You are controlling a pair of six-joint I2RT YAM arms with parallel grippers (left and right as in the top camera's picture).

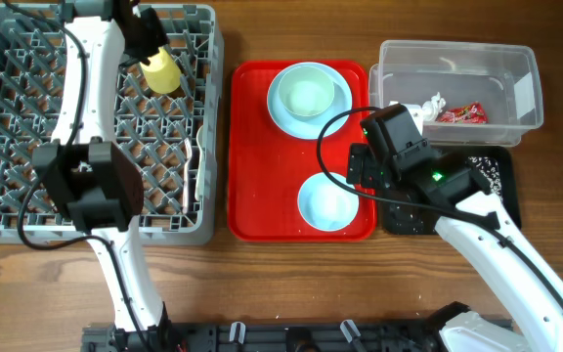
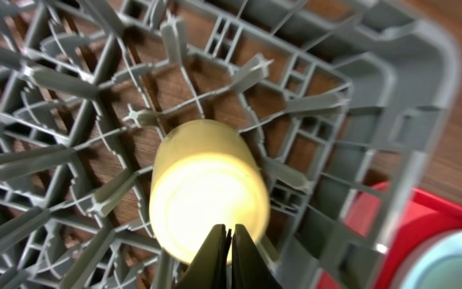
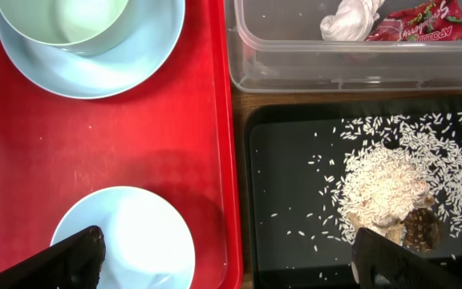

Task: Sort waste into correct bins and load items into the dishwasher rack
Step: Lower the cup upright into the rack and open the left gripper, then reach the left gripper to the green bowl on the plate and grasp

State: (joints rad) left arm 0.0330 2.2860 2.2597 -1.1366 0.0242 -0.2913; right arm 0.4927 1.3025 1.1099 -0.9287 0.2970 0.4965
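My left gripper (image 1: 150, 44) (image 2: 229, 241) is shut and empty by the small yellow cup (image 1: 162, 70) (image 2: 208, 189), which rests in the far right part of the grey dishwasher rack (image 1: 27, 117) (image 2: 62, 88). My right gripper (image 1: 374, 181) (image 3: 231, 261) is wide open and empty, straddling the gap between a pale blue bowl (image 1: 327, 202) (image 3: 127, 241) and the black tray (image 1: 501, 196) (image 3: 295, 185) with rice scraps (image 3: 383, 189). The clear tub (image 1: 457, 59) (image 3: 359, 68) holds the white tissue (image 1: 428, 106) (image 3: 351, 20) and red wrapper (image 1: 462, 114) (image 3: 423, 24).
A red tray (image 1: 262, 176) (image 3: 95, 136) holds the near bowl and, at its far end, a second bowl (image 1: 307, 90) (image 3: 62, 20) on the pale blue plate (image 1: 281, 108) (image 3: 135, 68). A white plastic utensil (image 1: 189, 171) lies in the rack's right side.
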